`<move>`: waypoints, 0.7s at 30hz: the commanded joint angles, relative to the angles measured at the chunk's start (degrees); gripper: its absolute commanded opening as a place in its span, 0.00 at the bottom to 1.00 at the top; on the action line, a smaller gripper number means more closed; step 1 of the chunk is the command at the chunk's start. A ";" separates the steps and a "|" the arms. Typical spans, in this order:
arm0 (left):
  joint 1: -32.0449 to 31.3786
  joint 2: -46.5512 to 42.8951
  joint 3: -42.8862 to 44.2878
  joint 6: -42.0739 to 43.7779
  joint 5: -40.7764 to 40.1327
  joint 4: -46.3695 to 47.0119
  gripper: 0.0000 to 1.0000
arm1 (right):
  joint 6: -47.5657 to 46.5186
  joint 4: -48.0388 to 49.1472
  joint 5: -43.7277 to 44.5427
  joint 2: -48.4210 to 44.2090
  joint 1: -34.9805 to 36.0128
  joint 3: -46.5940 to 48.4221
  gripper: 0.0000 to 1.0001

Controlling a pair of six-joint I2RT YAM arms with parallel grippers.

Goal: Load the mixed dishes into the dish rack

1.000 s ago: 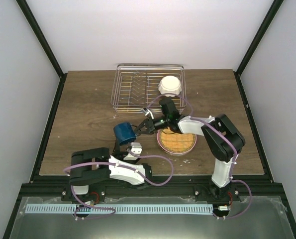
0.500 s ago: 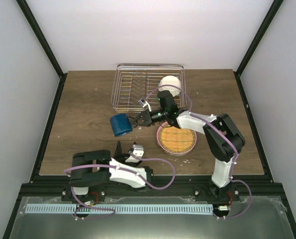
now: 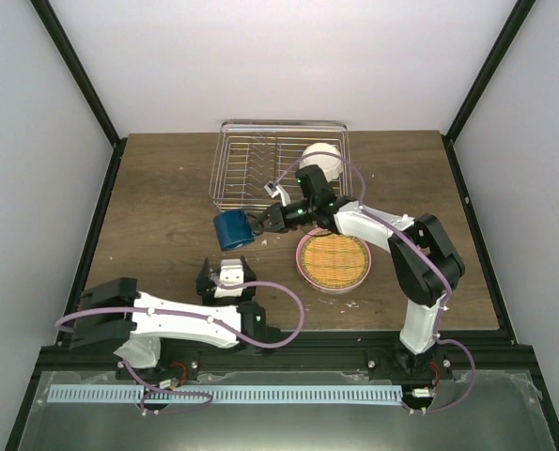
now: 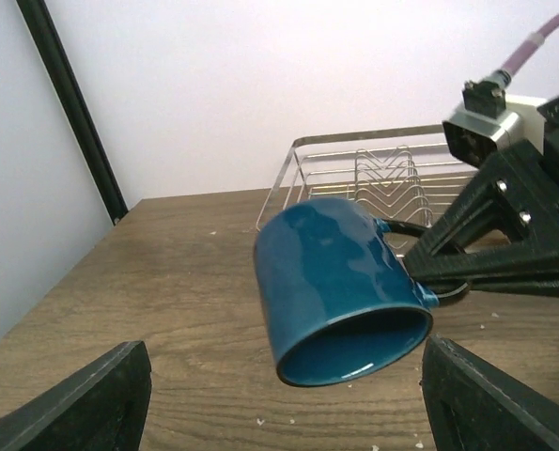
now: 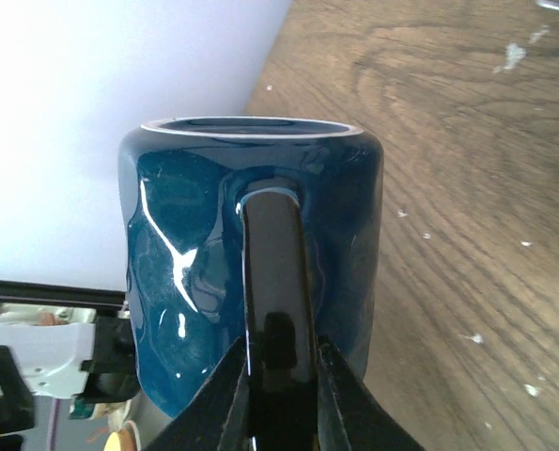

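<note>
Clamping the dark blue mug [image 3: 230, 229] by its handle, the right pincer [image 3: 262, 221] holds it tilted above the worktop [image 3: 157, 216], just beside the dish rack [image 3: 251, 169] at the far edge. The left pincer [image 3: 226, 268] gapes wide toward the near edge.

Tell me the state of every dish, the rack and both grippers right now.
dark blue mug: held by its handle, tipped sideways, apparently off the table.
right gripper: shut on the mug's handle.
left gripper: open, empty.
dish rack: holds only one bowl.
white scalloped bowl: in the rack.
yellow-lime plate: stacked on the pink plate.
pink plate: flat on the table.
</note>
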 commanded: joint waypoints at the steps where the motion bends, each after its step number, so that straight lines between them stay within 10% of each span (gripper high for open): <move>1: -0.34 -4.10 -0.66 2.41 -0.46 0.33 0.80 | -4.87 -3.68 2.88 -2.74 -0.51 4.45 0.04; 15: 16.84 -23.48 2.13 26.81 3.07 0.71 0.86 | -10.12 -11.35 11.99 -1.88 -2.26 5.40 0.04; 21: 18.07 -33.17 2.90 51.58 1.72 13.92 0.89 | -11.07 -12.07 13.27 -1.80 -2.77 5.34 0.04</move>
